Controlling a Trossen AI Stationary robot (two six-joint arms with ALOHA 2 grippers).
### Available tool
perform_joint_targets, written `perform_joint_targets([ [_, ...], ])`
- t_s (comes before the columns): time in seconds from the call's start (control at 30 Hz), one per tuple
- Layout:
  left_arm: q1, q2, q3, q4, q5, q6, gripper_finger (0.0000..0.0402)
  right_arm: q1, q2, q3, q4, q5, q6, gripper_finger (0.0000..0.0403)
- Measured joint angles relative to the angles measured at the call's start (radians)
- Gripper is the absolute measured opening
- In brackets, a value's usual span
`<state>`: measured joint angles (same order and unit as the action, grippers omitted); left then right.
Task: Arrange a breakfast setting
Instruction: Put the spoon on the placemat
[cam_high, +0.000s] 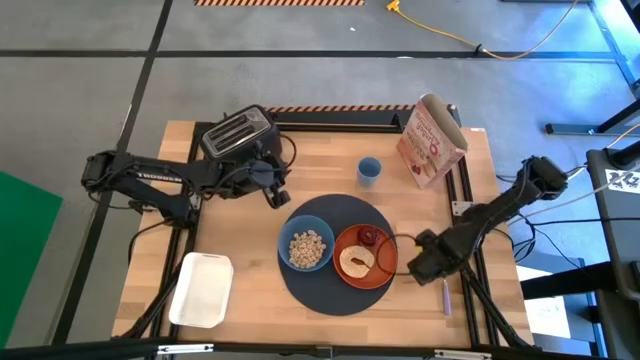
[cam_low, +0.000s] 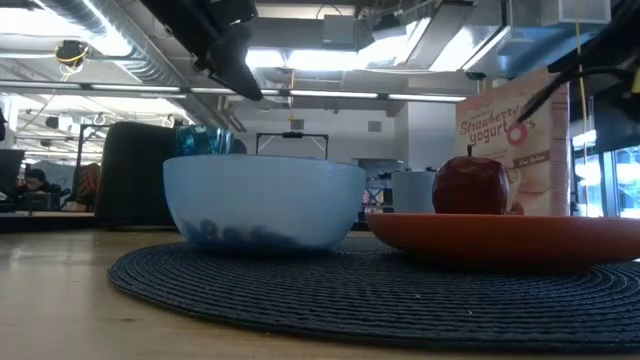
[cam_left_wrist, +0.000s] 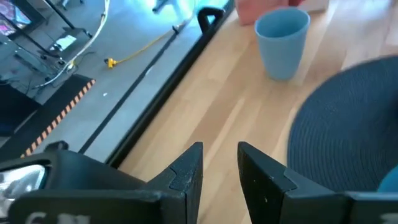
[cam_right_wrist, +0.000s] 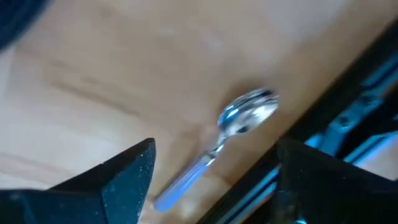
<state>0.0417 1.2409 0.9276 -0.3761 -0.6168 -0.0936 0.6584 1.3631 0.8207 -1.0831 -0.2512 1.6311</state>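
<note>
The round dark mat (cam_high: 330, 290) lies mid-table. On it stand the blue bowl (cam_high: 307, 248) with cereal and the orange plate (cam_high: 380, 275), which carries the round bread (cam_high: 355, 263) and the dark-red fruit (cam_high: 370, 237). The teal glass (cam_high: 369, 170) stands beyond the mat on bare wood. The purple-handled spoon (cam_right_wrist: 239, 121) lies flat on the wood near the table's right edge (cam_high: 446, 296). My right gripper (cam_right_wrist: 214, 177) hovers over the spoon, open, with a finger on either side and apart from it. My left gripper (cam_left_wrist: 221, 171) is open and empty near the toaster, above the wood.
The black toaster (cam_high: 238, 133) stands at the far left. The red-and-white cereal bag (cam_high: 432, 140) stands at the far right. A white tray (cam_high: 203, 290) lies at the near left. A black frame rail (cam_high: 462, 190) runs along the right edge beside the spoon.
</note>
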Motion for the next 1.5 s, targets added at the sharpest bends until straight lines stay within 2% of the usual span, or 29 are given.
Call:
perform_joint_targets([
  [0.17, 0.016, -0.001, 0.000, 0.057, 0.001, 0.054, 0.0096, 0.086, 0.070, 0.000, 0.144, -0.072, 0.040, 0.0306],
  [0.3, 0.028, -0.001, 0.000, 0.110, 0.037, 0.102, 0.0096, 0.131, 0.122, 0.000, 0.175, -0.132, 0.046, 0.0303],
  [0.47, 0.047, -0.001, 0.000, 0.190, 0.067, 0.147, 0.0096, 0.156, 0.147, -0.043, 0.202, -0.139, 0.029, 0.0302],
  [0.73, 0.088, -0.001, 0.000, 0.245, 0.136, 0.196, 0.0096, 0.152, 0.143, -0.168, 0.395, -0.154, 0.009, 0.0296],
  [0.8, 0.098, 0.000, 0.000, 0.262, 0.137, 0.215, 0.0096, 0.152, 0.142, -0.173, 0.404, -0.153, 0.014, 0.0280],
  [0.9, 0.112, 0.000, 0.000, 0.291, 0.141, 0.227, 0.0096, 0.152, 0.144, -0.173, 0.407, -0.154, 0.015, 0.0236],
  [1.17, 0.124, 0.000, 0.000, 0.302, 0.217, 0.229, 0.0096, 0.153, 0.145, -0.175, 0.401, -0.161, 0.019, 0.0071],
  [1.27, 0.122, 0.000, 0.000, 0.302, 0.219, 0.229, 0.0096, 0.154, 0.145, -0.164, 0.392, -0.159, 0.041, 0.0022],
  [1.37, 0.119, 0.000, 0.000, 0.301, 0.219, 0.230, 0.0096, 0.154, 0.147, -0.130, 0.364, -0.153, 0.034, 0.0018],
  [1.5, 0.119, 0.000, 0.000, 0.293, 0.219, 0.239, 0.0096, 0.154, 0.139, -0.022, 0.266, -0.152, -0.031, 0.0049],
])
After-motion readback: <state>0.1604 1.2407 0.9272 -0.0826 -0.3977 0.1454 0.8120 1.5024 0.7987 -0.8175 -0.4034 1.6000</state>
